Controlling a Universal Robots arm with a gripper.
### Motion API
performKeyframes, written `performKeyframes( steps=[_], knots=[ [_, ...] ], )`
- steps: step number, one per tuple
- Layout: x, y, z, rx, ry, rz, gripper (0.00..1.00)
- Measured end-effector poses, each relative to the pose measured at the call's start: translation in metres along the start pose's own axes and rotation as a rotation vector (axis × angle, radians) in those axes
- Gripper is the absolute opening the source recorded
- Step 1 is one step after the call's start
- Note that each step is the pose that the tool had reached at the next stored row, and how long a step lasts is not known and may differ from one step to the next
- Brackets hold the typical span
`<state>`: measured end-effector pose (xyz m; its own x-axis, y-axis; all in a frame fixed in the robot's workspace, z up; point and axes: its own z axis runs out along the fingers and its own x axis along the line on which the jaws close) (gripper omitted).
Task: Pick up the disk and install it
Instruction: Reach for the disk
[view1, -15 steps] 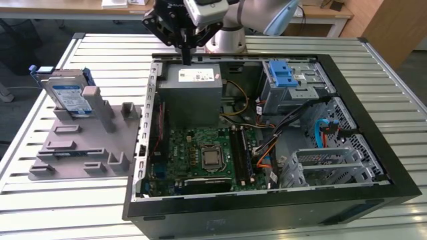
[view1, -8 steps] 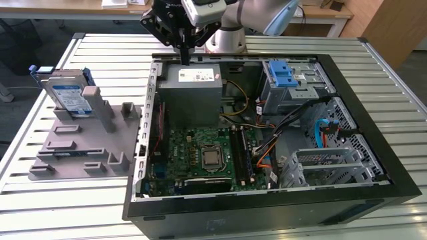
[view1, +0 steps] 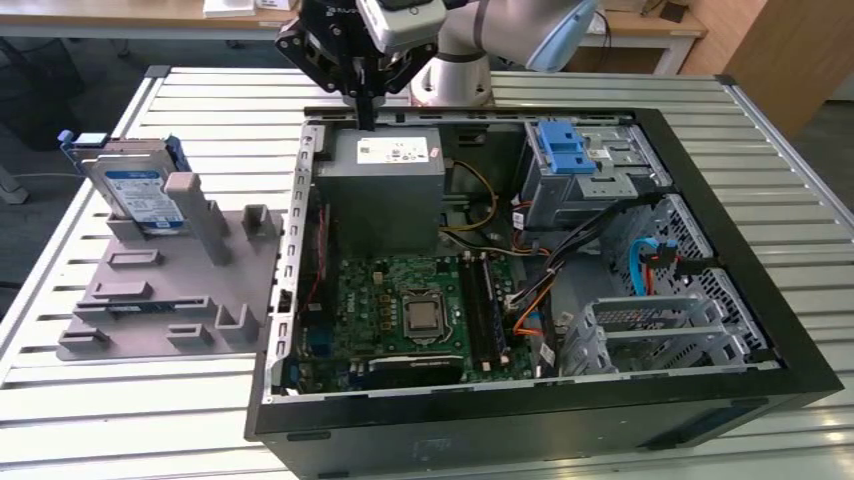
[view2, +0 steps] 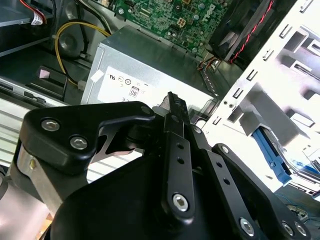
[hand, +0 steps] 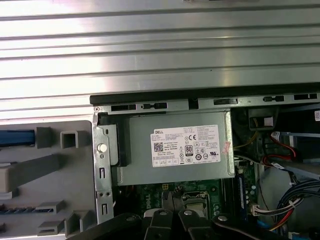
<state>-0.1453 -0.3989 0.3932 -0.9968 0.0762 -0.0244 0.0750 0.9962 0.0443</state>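
The disk (view1: 136, 190) stands on edge in a grey holder (view1: 160, 290) at the exterior view's left, beside the open computer case (view1: 534, 400). Its label is white and blue, and blue rails run along its edges. My gripper (view1: 363, 122) hangs over the case's far edge, above the grey power supply (view1: 387, 185), well away from the disk. Its fingers are shut with nothing between them. In the first wrist view the gripper (hand: 173, 217) is over the motherboard side of the power supply (hand: 175, 145), and the disk's blue rail (hand: 15, 137) shows at the holder. In the second wrist view the shut gripper (view2: 172, 100) points at the power supply.
Inside the case lie the motherboard (view1: 414, 310), a metal drive bay (view1: 587, 175) with a blue latch piece (view1: 567, 150), a lower drive cage (view1: 661, 335) and loose cables (view1: 534, 260). The case rests on a slatted metal table (view1: 134, 400). My arm's base (view1: 447, 80) stands behind the case.
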Motion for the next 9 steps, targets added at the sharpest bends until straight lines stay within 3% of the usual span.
performKeyframes(
  steps=[9],
  knots=[
    [0.0045,-0.0003,-0.0001,0.0,0.0,0.0,0.11]
  ],
)
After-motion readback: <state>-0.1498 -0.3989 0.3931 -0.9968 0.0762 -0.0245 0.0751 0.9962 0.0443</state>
